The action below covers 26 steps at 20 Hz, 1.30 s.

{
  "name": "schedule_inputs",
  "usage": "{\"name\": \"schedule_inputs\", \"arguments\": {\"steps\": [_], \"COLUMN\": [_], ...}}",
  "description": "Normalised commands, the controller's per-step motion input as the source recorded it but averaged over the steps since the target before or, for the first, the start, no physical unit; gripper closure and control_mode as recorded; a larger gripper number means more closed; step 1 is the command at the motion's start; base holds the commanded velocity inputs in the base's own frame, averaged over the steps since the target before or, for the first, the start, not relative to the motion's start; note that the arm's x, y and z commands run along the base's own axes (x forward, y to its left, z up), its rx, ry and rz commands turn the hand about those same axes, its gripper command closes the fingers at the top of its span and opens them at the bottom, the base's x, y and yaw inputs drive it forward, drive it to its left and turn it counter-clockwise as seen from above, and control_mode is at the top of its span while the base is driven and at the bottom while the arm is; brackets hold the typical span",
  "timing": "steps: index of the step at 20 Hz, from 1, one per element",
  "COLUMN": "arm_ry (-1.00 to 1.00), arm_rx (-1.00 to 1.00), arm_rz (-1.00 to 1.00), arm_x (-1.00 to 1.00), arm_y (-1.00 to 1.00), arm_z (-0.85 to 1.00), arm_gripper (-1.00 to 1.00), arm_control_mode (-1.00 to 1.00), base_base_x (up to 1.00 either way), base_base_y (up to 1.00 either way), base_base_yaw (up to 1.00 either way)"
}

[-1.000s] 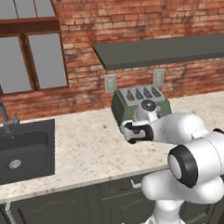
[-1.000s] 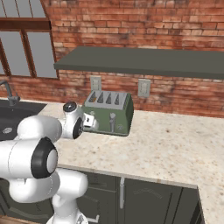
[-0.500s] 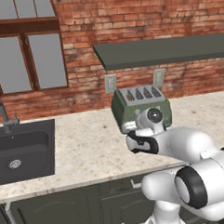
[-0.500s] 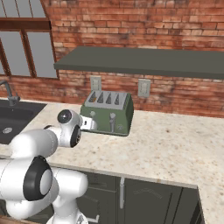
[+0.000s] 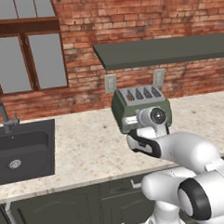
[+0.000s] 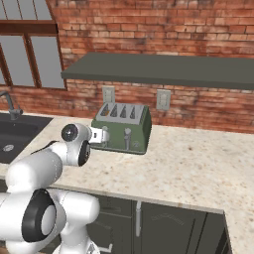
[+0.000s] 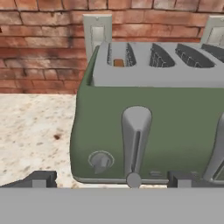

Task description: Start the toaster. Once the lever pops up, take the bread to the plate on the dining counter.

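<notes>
The sage-green toaster (image 5: 140, 104) stands on the stone worktop by the brick wall, also seen from the right (image 6: 125, 127). In the hand view the toaster (image 7: 175, 113) is very close. A brown edge of the bread (image 7: 118, 62) shows low in its leftmost slot. The silver lever track (image 7: 136, 142) faces me, with a round lever end (image 7: 133, 179) at its bottom. My gripper (image 7: 111, 180) is open just in front of the toaster's lower front, with nothing between its fingers; from the right my gripper (image 6: 102, 134) nearly touches the toaster's left front. The plate and the dining counter are out of view.
A dark sink (image 5: 20, 150) with a faucet (image 5: 2, 115) lies left on the worktop (image 5: 83, 148). A grey shelf (image 6: 163, 69) hangs above the toaster, with two wall outlets (image 6: 162, 99) behind it. A small dial (image 7: 100, 161) sits left of the lever.
My hand has edged back from the toaster's front while the elbow has dropped lower. The jaws have stayed open, and the toaster has not moved.
</notes>
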Motion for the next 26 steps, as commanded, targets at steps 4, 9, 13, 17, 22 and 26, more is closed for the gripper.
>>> {"name": "schedule_inputs", "arguments": {"steps": [4,9,13,17,22,26], "arm_ry": [-0.10,-0.08,-0.06,-0.05,-0.03,-0.01], "arm_rx": [0.00,0.00,0.00,0.00,0.00,0.00], "arm_rz": [0.00,0.00,0.00,0.00,0.00,0.00], "arm_x": [-0.01,0.00,0.00,0.00,0.00,0.00], "arm_y": [0.00,0.00,0.00,0.00,-0.02,0.00], "arm_z": [0.37,0.33,0.30,0.29,0.20,0.04], "arm_gripper": [-1.00,-1.00,-1.00,-1.00,-1.00,-1.00], "arm_control_mode": [-1.00,-1.00,-1.00,-1.00,-1.00,-1.00], "base_base_x": [0.00,0.00,0.00,0.00,0.00,0.00], "base_base_y": [0.00,0.00,0.00,0.00,0.00,0.00], "base_base_yaw": [0.00,0.00,0.00,0.00,0.00,0.00]}}
